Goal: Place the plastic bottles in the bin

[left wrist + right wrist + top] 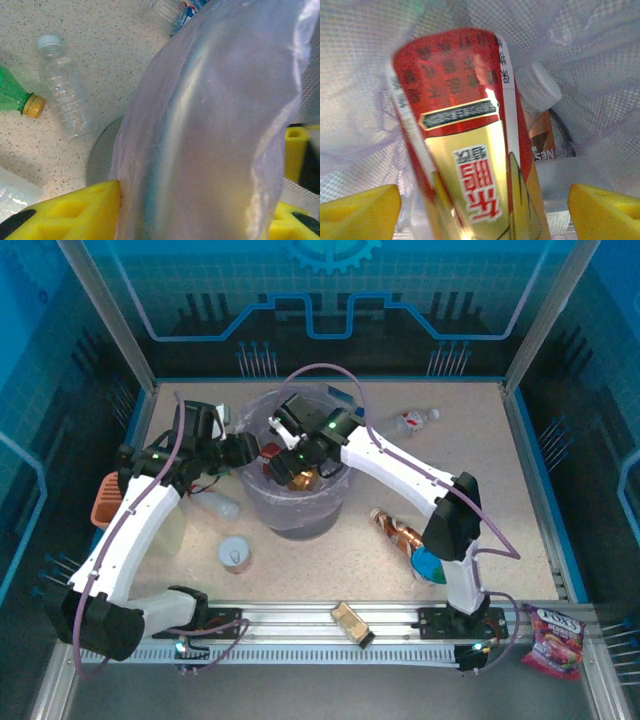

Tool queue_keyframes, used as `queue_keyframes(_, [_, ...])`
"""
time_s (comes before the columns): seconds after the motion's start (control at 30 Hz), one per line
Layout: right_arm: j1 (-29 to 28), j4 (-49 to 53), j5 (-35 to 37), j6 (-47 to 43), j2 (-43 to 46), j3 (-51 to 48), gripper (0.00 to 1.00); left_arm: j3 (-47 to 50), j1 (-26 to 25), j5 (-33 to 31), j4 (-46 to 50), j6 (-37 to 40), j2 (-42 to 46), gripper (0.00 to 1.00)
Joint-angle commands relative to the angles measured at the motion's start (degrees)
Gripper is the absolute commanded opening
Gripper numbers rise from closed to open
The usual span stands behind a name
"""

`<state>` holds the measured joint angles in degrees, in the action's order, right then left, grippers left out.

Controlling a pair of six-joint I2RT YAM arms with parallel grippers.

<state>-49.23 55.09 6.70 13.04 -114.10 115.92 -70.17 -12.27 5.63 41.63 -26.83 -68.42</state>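
The translucent grey-lavender bin (322,508) stands mid-table with its clear bag. My left gripper (243,450) is shut on its left rim; the bagged wall (210,125) fills the gap between the yellow fingers (75,210). Above the bin's mouth my right gripper (285,455) is open. A brown bottle with a red-gold wrapper (465,150) stands loose between its fingers (360,210), gaps on both sides. A white-capped bottle (540,87) lies inside the bin. On the table lie a clear bottle (65,90), a green one (12,95), a red-labelled one (415,421) and a brown one (398,532).
A silver-topped tin can (236,554) stands in front of the bin on the left. An orange basket (104,498) sits at the left edge. A small black-capped bottle lies on the front rail (353,623) and a snack packet at the near right corner (552,640). A blue dish (430,565) is by the right arm.
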Motion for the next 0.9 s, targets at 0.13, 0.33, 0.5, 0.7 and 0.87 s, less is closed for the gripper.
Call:
queue_keyframes(0.13, [-0.5, 4.1, 1.3, -0.7, 8.1, 7.7, 0.88, -0.3, -0.6, -0.3, -0.6, 1.7, -0.7, 0.48])
queue_keyframes(0.33, [2.5, 1.0, -0.2, 2.7, 15.1, 3.9, 0.89, -0.8, -0.5, 0.3, -0.5, 1.8, -0.3, 0.48])
queue_keyframes(0.5, [8.5, -5.8, -4.7, 6.5, 23.9, -6.1, 0.91, -1.5, -0.6, -0.1, 0.5, 2.6, -0.2, 0.48])
queue_keyframes(0.7, [19.9, -14.8, -8.9, 14.2, 36.4, -21.9, 0.93, -1.9, -0.6, -0.4, 0.8, 2.9, 0.1, 0.48])
queue_keyframes(0.87, [31.2, -15.1, -9.2, 23.0, 43.8, -32.8, 0.98, -1.6, -0.6, -0.2, 0.8, 3.3, 0.1, 0.48])
